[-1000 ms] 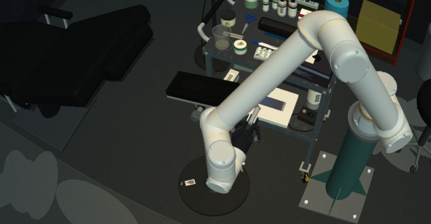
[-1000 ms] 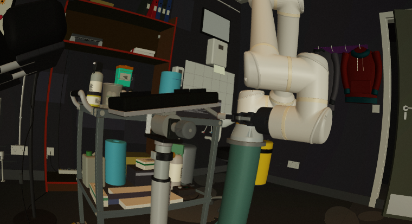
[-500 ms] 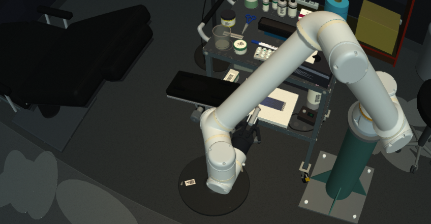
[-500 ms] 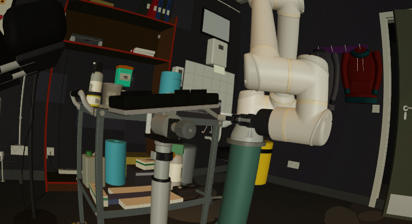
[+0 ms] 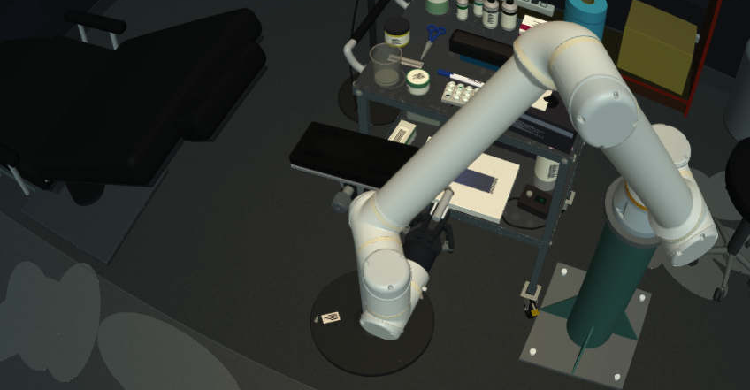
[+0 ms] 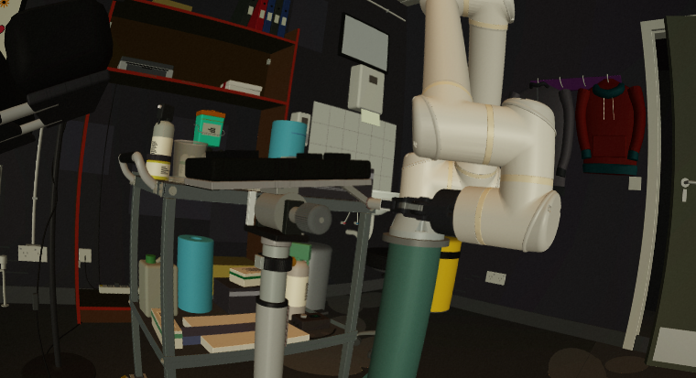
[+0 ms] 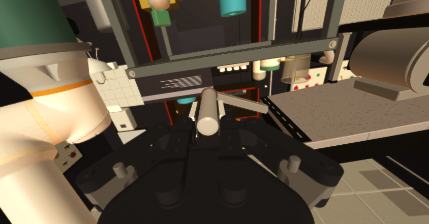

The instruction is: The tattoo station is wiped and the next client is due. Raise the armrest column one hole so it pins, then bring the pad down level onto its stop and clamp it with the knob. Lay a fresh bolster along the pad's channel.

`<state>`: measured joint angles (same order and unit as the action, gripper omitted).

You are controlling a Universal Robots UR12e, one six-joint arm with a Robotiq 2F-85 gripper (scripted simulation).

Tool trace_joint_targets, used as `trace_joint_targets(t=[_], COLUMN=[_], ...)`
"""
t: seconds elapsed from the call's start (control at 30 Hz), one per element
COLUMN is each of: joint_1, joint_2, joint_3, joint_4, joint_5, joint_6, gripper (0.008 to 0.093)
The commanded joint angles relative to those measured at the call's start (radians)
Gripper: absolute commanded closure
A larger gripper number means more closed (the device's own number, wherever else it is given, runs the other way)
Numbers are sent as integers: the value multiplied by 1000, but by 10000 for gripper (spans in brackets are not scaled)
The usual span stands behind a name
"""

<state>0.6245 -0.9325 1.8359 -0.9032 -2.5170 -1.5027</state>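
The armrest pad's pale cylindrical handle (image 7: 208, 110) is gripped in my closed gripper (image 7: 207, 122) at the end of a thin bar under the pad. The handle (image 5: 443, 203) sticks out from the pad's near end, beside the cart. The black pad (image 5: 350, 154) lies about level on top of the grey column (image 6: 272, 297). A round grey clamp knob (image 6: 314, 219) juts from the tilt joint below the pad. The column stands on a dark round base (image 5: 371, 323). I see no bolster that I can name with certainty.
The steel cart (image 5: 473, 102), loaded with bottles, cups and a blue roll (image 5: 585, 10), stands right behind the pad and my gripper. My green pedestal (image 5: 605, 286) is to the right, and a black client chair (image 5: 121, 92) to the left.
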Motion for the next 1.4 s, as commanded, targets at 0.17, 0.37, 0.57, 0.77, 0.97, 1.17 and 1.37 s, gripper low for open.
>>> trace_joint_targets(t=[0.17, 0.37, 0.57, 0.77, 0.97, 1.17, 1.37], joint_1=[0, 1, 1, 1, 1, 1, 1], joint_2=[5, 10, 15, 19, 23, 25, 26], joint_3=[1, 2, 2, 3, 3, 3, 3], joint_4=[-7, -13, -19, -23, -27, -30, -31], joint_5=[0, 0, 1, 1, 1, 1, 1], joint_6=[18, 37, 54, 69, 80, 88, 93], gripper=[934, 934, 934, 934, 934, 934, 934])
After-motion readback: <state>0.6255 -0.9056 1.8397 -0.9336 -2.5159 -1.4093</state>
